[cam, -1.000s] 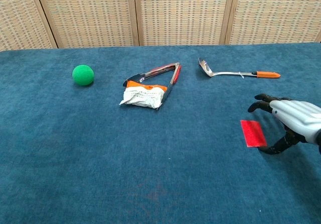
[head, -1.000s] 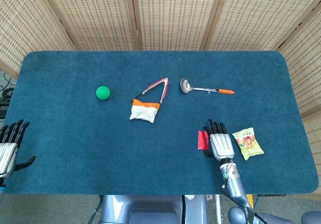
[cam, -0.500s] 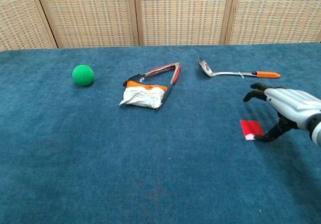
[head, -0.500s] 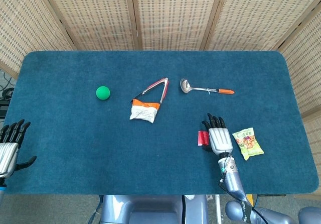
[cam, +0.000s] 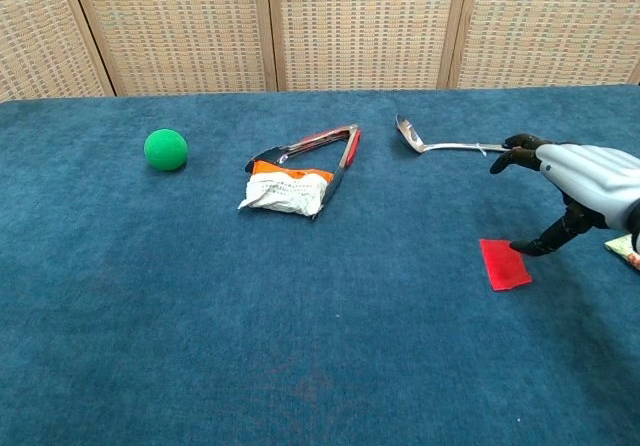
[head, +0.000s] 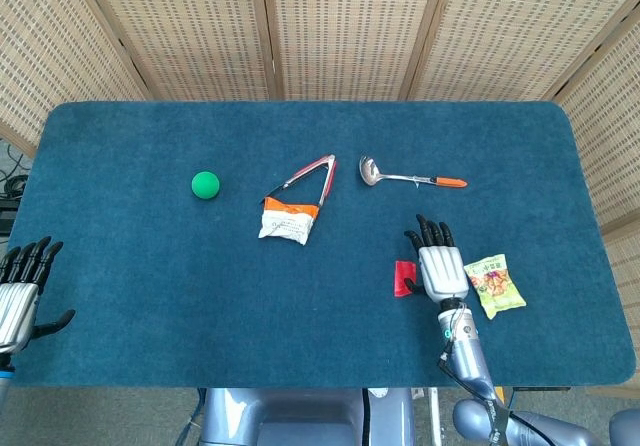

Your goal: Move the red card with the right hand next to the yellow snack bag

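The red card (head: 403,277) (cam: 505,264) lies flat on the blue table, just left of my right hand (head: 441,266) (cam: 585,181). That hand hovers above the table with its fingers spread and nothing in it; its thumb tip reaches down close to the card's right corner. The yellow snack bag (head: 493,285) lies right of the hand; only its edge (cam: 628,249) shows in the chest view. My left hand (head: 20,291) hangs open off the table's left front corner.
A spoon with an orange handle (head: 412,177) (cam: 470,147) lies beyond the right hand. Red tongs (head: 308,178) and a crumpled orange-white wrapper (head: 287,219) sit mid-table, and a green ball (head: 205,184) further left.
The card, tipped up on edge against the thumb half a second ago, now lies flat again. The right hand has lifted and drifted towards the spoon.
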Robot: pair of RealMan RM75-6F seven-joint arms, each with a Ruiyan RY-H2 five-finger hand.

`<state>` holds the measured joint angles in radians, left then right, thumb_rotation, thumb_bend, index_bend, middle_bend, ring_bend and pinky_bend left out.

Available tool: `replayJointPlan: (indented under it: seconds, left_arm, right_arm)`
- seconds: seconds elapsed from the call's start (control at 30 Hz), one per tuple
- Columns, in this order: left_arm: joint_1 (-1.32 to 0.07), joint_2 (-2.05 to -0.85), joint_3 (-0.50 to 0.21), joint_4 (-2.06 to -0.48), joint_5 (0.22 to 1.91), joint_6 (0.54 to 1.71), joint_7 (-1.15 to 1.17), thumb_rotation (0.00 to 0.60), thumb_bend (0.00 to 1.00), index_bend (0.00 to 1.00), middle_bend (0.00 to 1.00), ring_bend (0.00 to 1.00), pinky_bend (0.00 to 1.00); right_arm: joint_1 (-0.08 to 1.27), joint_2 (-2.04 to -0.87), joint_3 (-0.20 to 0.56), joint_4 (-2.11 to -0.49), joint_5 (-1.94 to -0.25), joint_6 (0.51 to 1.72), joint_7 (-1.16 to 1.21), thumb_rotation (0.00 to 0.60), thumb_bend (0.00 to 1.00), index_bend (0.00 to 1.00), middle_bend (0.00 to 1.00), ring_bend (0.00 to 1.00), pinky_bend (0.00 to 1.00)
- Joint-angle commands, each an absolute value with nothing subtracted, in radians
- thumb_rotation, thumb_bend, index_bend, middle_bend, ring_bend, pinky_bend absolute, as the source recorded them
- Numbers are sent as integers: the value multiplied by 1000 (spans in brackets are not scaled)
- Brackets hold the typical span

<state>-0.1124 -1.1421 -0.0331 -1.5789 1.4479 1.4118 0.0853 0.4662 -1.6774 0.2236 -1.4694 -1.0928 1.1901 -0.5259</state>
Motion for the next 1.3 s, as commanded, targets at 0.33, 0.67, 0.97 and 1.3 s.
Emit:
replayJointPlan:
  seconds: [0.33,0.67,0.97,1.3]
  left_arm:
    - [-112,-1142,-26,-1586,1464,1418,86,600,218,0,0,0,0]
    - [-112,-1143,-25,-1582,1466,1418,81,600,218,0,0,0,0]
    - [-115,-1147,-24,-1582,1464,1412,87,600,218,0,0,0,0]
    - [-117,-1149,-21,-1583,1464,1409,90,600,218,0,0,0,0]
  right_arm:
    - [408,-1680,151,-1475,-1156,1280,-498,600,260,395,67,0,0]
    - [396,-1718,138,-1412,-1177,1284,-466,600,260,452,128,0,0]
    - [390,-1750,134,-1346,-1199,1281,-421,600,260,452,127,0,0]
    - [377,-1770,130,-1298,-1211,1272,-385,600,260,452,127,0,0]
